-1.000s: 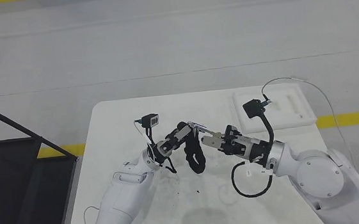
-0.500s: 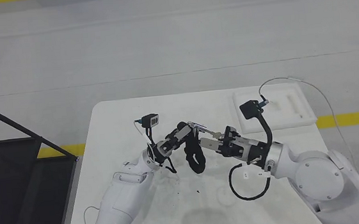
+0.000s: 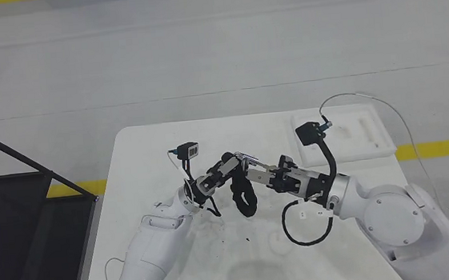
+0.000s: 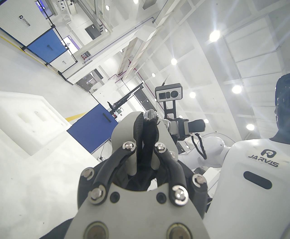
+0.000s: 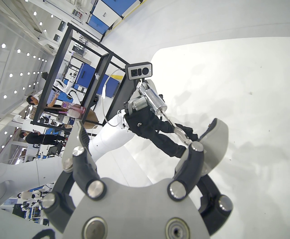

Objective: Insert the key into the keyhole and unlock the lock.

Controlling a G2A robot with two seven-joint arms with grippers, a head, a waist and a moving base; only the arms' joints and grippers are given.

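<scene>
Overhead, the two arms meet above the middle of the white table (image 3: 150, 158). The left gripper (image 3: 225, 169) holds the lock (image 3: 246, 198) with its black cable drooping in a loop, and the right gripper (image 3: 266, 173) sits just beside the lock's metal end. The key is too small to make out from up here. From the left wrist, the left gripper's fingers (image 4: 122, 135) are clamped tight on the black cable part. The chrome cylinder (image 4: 150, 115) pokes out past the tips, and the right gripper faces it from close behind. From the right wrist, the right gripper's fingers (image 5: 79, 135) are spread wide with nothing pinched between them. The key (image 5: 180, 133) stands out of the keyhole (image 5: 161, 111) in the cylinder's end face, its blade apparently seated and its bow lying close against the inside of one pad. The step in hand looks like taking hold of the bow to turn it. To do it well, I'd centre the bow between the pads first, so that closing doesn't shove the key sideways. I'd then close flat on the bow's faces and rotate the wrist about the blade's own axis, without pulling or pushing. The left grip seems to be on flexible cable rather than on the cylinder, so the lock may twist along with the key. Turn slowly and let the left arm brace against it.
</scene>
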